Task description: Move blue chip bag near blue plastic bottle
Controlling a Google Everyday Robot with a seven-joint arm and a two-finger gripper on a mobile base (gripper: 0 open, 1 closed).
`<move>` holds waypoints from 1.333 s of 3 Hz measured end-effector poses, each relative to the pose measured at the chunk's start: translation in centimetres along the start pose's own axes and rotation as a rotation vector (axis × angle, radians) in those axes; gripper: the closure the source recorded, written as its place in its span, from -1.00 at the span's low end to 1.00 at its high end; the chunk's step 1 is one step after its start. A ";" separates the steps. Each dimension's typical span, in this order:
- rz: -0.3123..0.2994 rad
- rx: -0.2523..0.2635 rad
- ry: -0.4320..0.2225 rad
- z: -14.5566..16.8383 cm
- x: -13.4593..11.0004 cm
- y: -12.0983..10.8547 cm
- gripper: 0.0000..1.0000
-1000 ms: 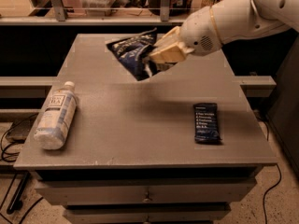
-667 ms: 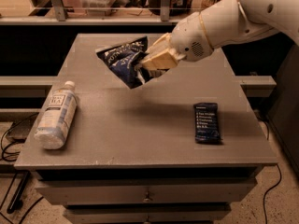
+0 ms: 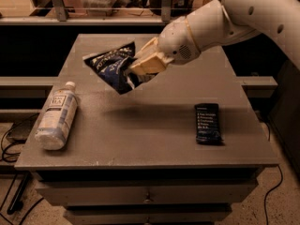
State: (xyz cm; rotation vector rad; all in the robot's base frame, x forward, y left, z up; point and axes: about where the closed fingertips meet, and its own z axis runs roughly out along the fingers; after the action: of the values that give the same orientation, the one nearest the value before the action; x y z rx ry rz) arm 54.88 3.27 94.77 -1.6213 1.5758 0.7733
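Note:
My gripper point(image 3: 136, 69) is shut on the blue chip bag point(image 3: 111, 65), a crinkly navy foil bag with white lettering, and holds it in the air above the middle-left of the grey table point(image 3: 150, 139). The blue plastic bottle point(image 3: 56, 116), clear with a white cap and white-and-blue label, lies on its side near the table's left edge, below and left of the bag. My white arm comes in from the upper right.
A flat dark blue bar wrapper point(image 3: 208, 123) lies on the table's right side. Drawers run below the table front. A shelf with clutter stands behind the table. Cables lie on the floor at lower left.
My gripper has carried the chip bag leftward and a little lower, toward the bottle. The bottle and the bar wrapper have not moved.

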 end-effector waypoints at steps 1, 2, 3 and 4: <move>0.009 -0.099 -0.027 3.5 -0.1 1.1 1.00; 0.027 -0.170 -0.043 6.1 0.2 2.0 0.65; 0.045 -0.209 -0.059 7.8 0.7 2.4 0.03; 0.038 -0.205 -0.069 7.9 0.6 2.2 -0.43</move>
State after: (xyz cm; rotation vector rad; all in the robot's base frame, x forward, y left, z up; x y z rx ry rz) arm 53.33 9.56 89.72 -1.6932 1.5227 1.0292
